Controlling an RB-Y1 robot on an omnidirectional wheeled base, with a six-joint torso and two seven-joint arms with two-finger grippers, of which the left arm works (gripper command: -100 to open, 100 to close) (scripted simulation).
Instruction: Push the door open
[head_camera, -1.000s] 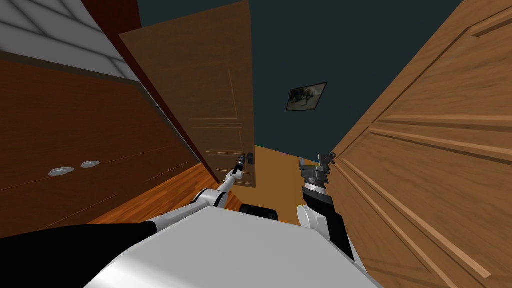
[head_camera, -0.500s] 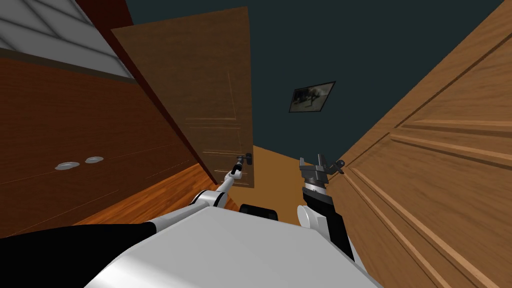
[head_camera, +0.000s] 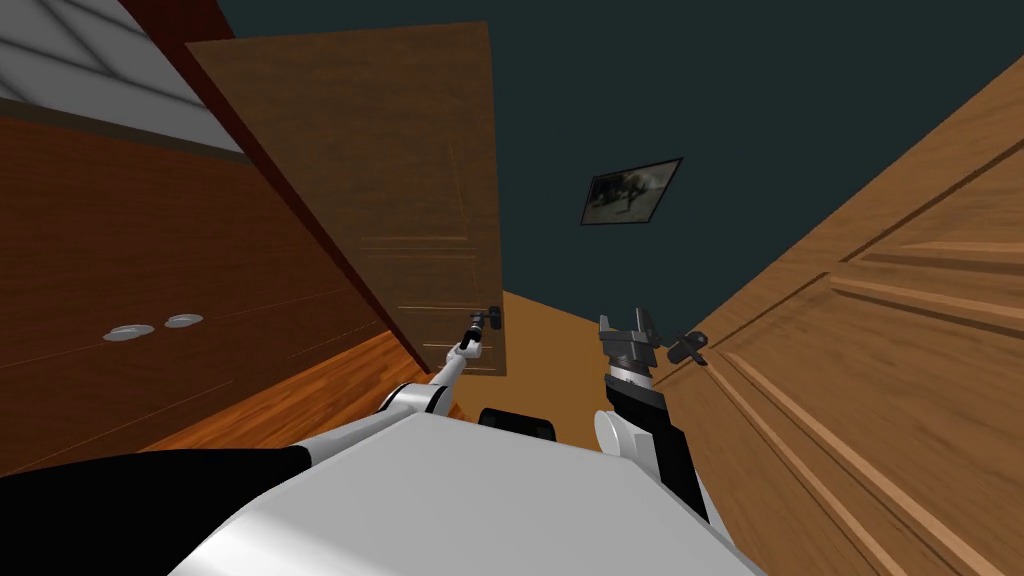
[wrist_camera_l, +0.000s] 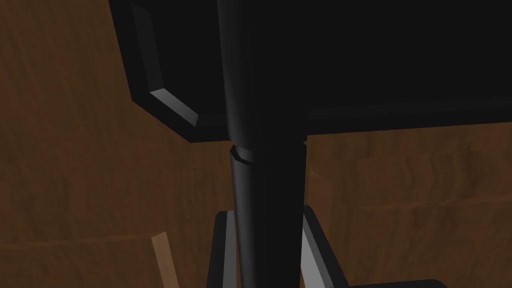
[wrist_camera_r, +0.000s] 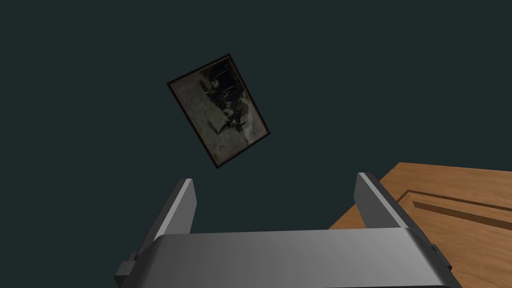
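The left gripper (head_camera: 484, 322) is reaching ahead on its thin, outstretched arm and is clamping the dark lever handle (head_camera: 494, 318) of the dark brown panelled wooden door (head_camera: 400, 180). From the wrist, its two light grey fingers (wrist_camera_l: 226, 250) are pressing the lever's sides, one on each flank. The lever is running out between them to a dark mounting plate (wrist_camera_l: 360, 60) lying flat on the door's brown face.

The door is standing ajar on the far left of the passage, angled away from the robot. Its right-hand edge is hanging free against a dark teal wall (head_camera: 600, 100). The handle is sitting low on the door, right beside that free edge, so the gripper is touching the door's near, swinging side. A reddish wooden floor (head_camera: 320, 395) is showing below and to the left of the arm.

The right gripper (head_camera: 627, 325) is hanging nearer, to the right of the left one and well apart from the held door. Its fingers (wrist_camera_r: 180, 205) are spread wide with nothing between them. Just to its right, and apart from it, a small dark knob-like handle (head_camera: 688, 347) is jutting from a lighter brown panelled door (head_camera: 880, 350) running along the right side.
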